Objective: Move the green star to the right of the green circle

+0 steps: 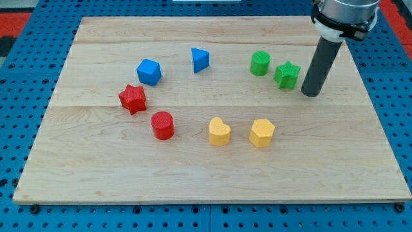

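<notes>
The green star [287, 75] lies on the wooden board [335, 154] at the view's upper right. The green circle [261, 63] stands just to its left and a little higher, with a narrow gap between them. My tip [311, 93] rests on the board to the right of the green star and slightly lower, close to it but apart. The dark rod rises from the tip to the view's top right.
A blue triangle [200, 60] and a blue cube [149, 71] lie at the upper left. A red star [132, 98] and a red cylinder [162, 125] lie at the left. A yellow heart [219, 131] and a yellow hexagon [262, 133] lie below the middle.
</notes>
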